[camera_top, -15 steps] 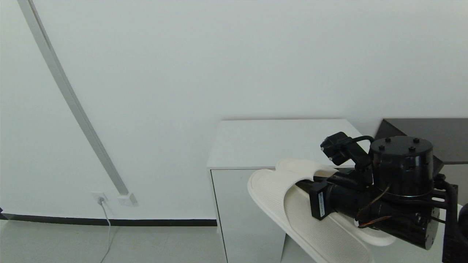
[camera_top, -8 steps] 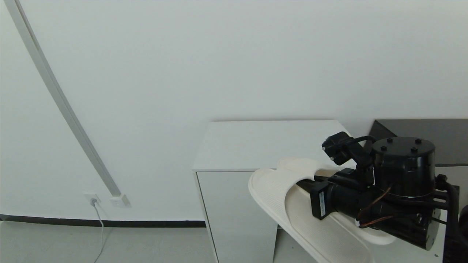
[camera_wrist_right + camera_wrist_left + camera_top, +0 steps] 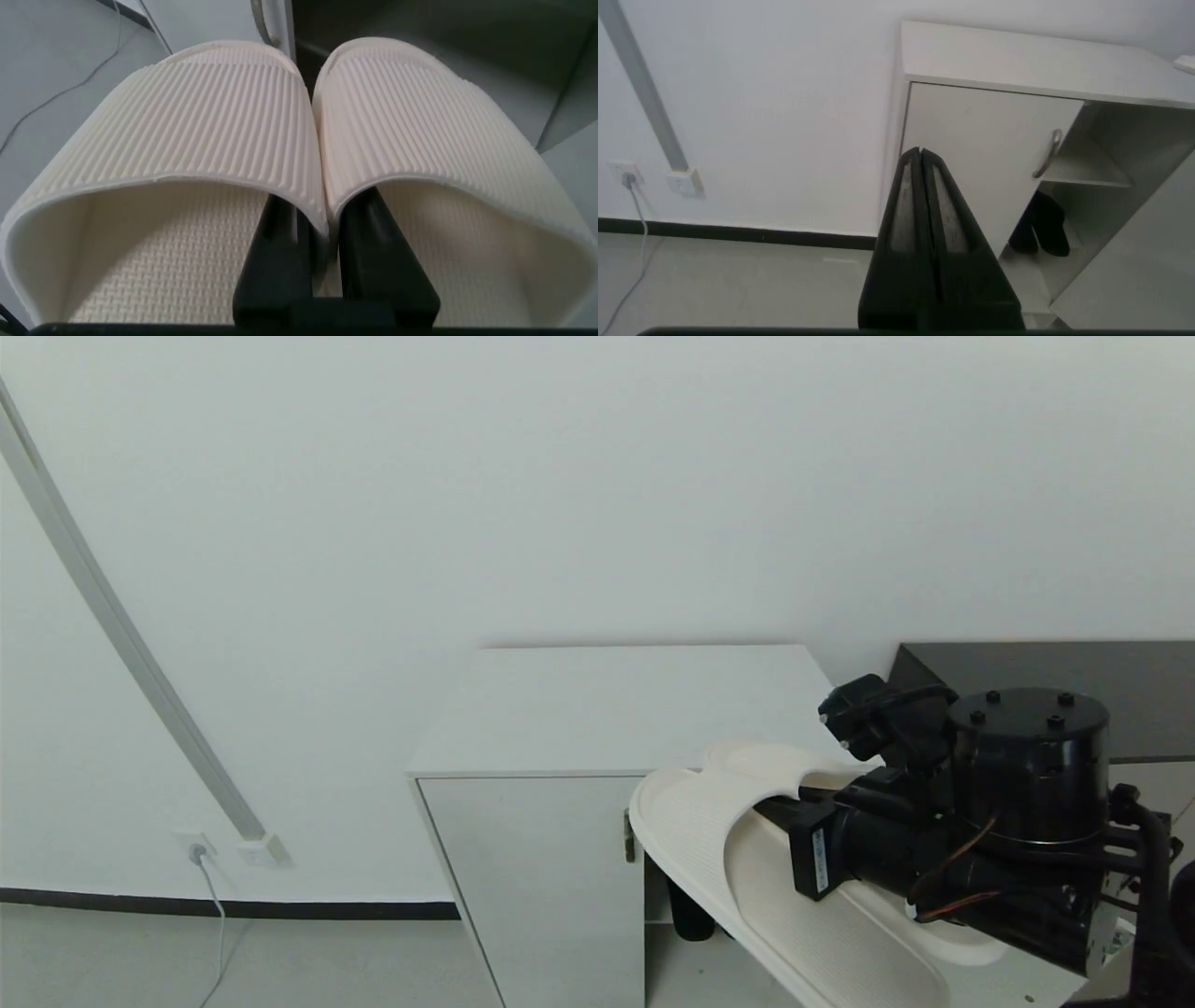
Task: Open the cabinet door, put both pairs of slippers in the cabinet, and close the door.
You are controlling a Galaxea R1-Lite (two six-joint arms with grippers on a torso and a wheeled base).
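We hold the cream slippers point(image 3: 206, 121) as one pair, right gripper point(image 3: 322, 238) fingers pinching their inner walls together so both go in at once, near the cabinet point(image 3: 607, 709), whose right side stands open; left gripper point(image 3: 921, 163) fingers pressed together, empty

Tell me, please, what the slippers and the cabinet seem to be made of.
The slippers: cream, matte, ribbed straps and dimpled footbeds, probably soft moulded foam. The cabinet: flat, matte white panels, likely laminated board; its handle looks metallic.
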